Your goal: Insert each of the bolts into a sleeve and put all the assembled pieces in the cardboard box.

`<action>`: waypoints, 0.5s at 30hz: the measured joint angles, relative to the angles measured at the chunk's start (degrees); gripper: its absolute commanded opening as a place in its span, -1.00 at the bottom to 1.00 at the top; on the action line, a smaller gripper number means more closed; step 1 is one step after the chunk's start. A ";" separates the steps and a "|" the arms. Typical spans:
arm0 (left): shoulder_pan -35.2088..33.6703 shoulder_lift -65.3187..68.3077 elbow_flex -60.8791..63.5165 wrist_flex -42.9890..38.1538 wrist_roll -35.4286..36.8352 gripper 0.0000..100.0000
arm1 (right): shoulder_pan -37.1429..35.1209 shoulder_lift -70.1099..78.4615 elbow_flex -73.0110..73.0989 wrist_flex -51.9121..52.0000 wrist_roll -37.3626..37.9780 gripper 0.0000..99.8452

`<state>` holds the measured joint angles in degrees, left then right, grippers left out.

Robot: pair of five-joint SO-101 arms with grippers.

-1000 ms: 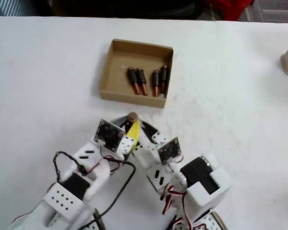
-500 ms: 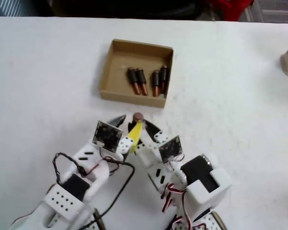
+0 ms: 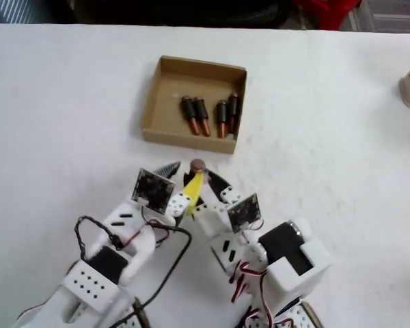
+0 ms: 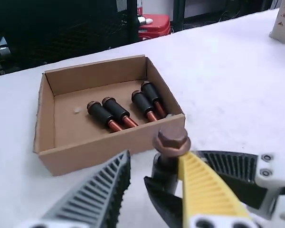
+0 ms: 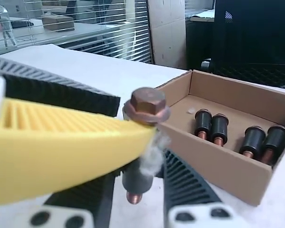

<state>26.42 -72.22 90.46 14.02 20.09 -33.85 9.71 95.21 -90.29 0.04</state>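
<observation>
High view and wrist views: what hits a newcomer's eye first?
The copper hex-head bolt, upright in a dark sleeve gripped by the right claw, just in front of the brown cardboard box. The left claw's bright yellow ribbed finger rests against it. Four assembled copper-and-black pieces lie inside the box.

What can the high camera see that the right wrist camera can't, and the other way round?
High view: both arms' white bodies. Right wrist view: the bolt's copper tip poking out below the black sleeve. Shared: the cardboard box, the four assembled pieces in it, the bolt head and the yellow finger beside it.
</observation>
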 measured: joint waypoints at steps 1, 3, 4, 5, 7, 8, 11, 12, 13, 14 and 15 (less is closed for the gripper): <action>0.09 0.00 -0.88 0.00 0.00 -0.60 | -0.09 -0.09 0.00 0.00 0.00 -0.97; 0.09 0.00 -1.67 0.00 0.00 -0.60 | 0.00 -0.09 0.00 -0.09 0.00 -0.97; 0.09 0.00 -1.76 0.00 0.00 -0.60 | 0.09 -0.09 0.00 -0.26 0.00 -0.97; 0.18 0.09 -1.76 0.00 0.00 -0.60 | 0.09 -0.09 0.00 -0.26 0.00 -0.97; 0.18 0.09 -1.76 0.00 0.00 -0.60 | 0.00 -0.09 0.00 -0.26 0.00 -0.97; 0.18 0.09 -1.76 0.00 0.00 -0.60 | 0.00 -0.09 0.00 -0.26 0.00 -0.97; 0.18 0.09 -1.76 0.00 0.00 -0.56 | 0.09 -0.09 0.00 -0.26 0.00 -0.97; 0.18 0.09 -1.76 0.00 0.00 -0.52 | 0.09 -0.09 0.00 -0.26 0.00 -0.97; 0.18 0.09 -2.11 0.09 0.00 -0.46 | 0.09 -0.09 0.00 -0.26 0.00 -0.97; 0.09 0.18 -2.90 0.97 0.00 -0.39 | 0.09 -0.09 0.00 -0.26 0.00 -0.97; 0.09 0.18 -4.40 2.46 0.00 -0.33 | 0.09 -0.09 0.00 -0.44 0.00 -0.97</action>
<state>26.51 -72.04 86.07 16.48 20.09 -33.76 9.63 95.21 -90.73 0.04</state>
